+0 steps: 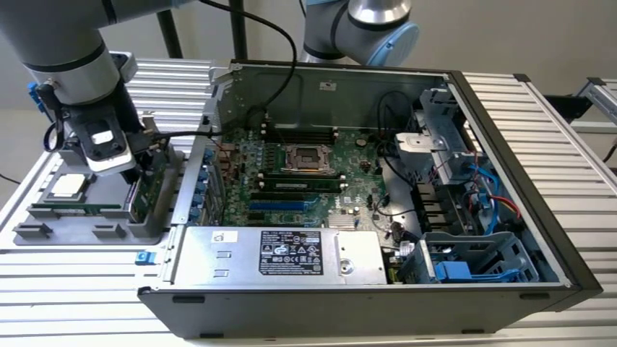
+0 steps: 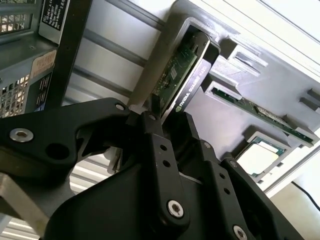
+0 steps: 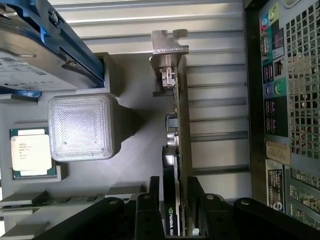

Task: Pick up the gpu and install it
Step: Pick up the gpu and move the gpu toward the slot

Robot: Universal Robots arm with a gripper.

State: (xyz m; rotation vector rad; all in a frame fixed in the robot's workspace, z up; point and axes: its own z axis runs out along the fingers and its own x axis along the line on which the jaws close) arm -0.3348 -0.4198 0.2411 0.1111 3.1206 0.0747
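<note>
Exterior view, from its left: a grey moulded holder carries a square, metal-lidded chip. At the holder's edge nearest the case, the gpu stands on its long edge in a slot. The gripper is down over it. In the first wrist view its black fingers straddle the card, open around it. The card sits in its slot, so I judge the pickup is only at the grasp; lifting and installing remain. It is a thin green board with a glossy black shroud and a bent silver bracket. Further right, the open steel case shows its motherboard.
</note>
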